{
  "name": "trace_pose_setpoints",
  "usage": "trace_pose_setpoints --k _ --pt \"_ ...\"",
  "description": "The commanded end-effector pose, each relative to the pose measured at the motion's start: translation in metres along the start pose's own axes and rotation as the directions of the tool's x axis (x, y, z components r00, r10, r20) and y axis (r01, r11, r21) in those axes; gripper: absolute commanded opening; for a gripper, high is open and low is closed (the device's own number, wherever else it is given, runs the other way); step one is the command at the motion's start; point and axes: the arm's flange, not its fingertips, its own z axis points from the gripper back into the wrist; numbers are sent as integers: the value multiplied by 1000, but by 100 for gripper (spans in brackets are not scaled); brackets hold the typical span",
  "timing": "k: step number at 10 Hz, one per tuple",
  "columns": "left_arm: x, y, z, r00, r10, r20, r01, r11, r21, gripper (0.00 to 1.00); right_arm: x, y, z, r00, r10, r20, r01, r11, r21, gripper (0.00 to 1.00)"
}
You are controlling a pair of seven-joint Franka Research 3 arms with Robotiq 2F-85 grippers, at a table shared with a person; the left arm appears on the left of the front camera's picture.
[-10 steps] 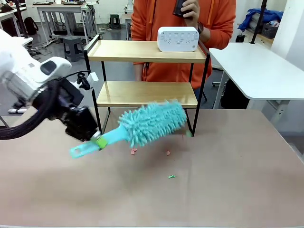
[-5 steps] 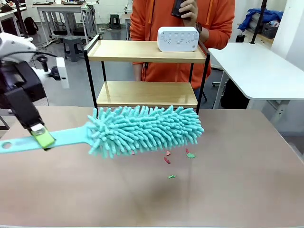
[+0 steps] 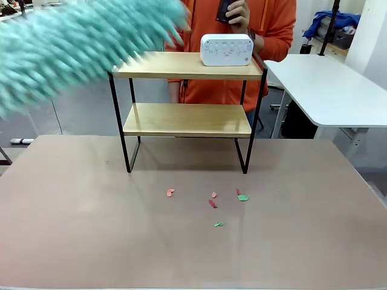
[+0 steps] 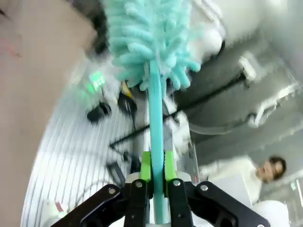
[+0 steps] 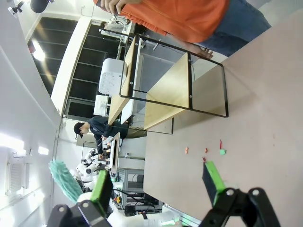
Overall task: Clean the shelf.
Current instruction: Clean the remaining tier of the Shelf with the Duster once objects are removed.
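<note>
Shelf (image 3: 157, 64), upright on four legs at the far middle of the bench (image 3: 91, 229), both wooden boards free of visible litter. Carries a white box-shaped device (image 3: 226, 49) on the top board, toward its right end.

Teal duster (image 3: 78, 42), blurred, high at upper left, head overlapping the top board's left end in the front view; touching the board or clear of it, cannot tell. Left jaws clenched on the duster's thin flat handle (image 4: 156, 118), green pads (image 4: 146, 165) pressed to either side. Right jaws released and empty, spread wide, well apart from the shelf.

Small red and green scraps (image 3: 213, 203) scattered on the bench in front of the shelf. Person in an orange top (image 3: 211, 90) just behind the shelf, one hand (image 3: 240, 11) raised around a dark object.

Judged hazards:
- **Device:** a fast sweep along the top board catching the white device and pushing it off an edge.
- **Frame:** the head or handle snagging the thin black frame and shoving or tipping the light rack.
- **Grasp:** the slim handle twisting or slipping between the pads under side load from the bulky head.
- **Person:** an overshoot past the back edge brushing the person.
- **Scraps:** those on the bench left behind or scattered wider by the sweep.
</note>
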Motion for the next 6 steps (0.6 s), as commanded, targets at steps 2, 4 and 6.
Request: trace_pose_setpoints --k 2,4,6 --pt "-42 14 51 880 57 472 -183 957 226 13 3 0 -2 1000 23 14 -24 999 22 100" --pt "-52 35 62 756 161 635 -418 865 279 13 3 0 -2 1000 23 14 -24 999 22 100" --pt "-41 73 67 752 285 594 -518 813 266 13 3 0 -2 1000 23 14 -24 999 22 100"
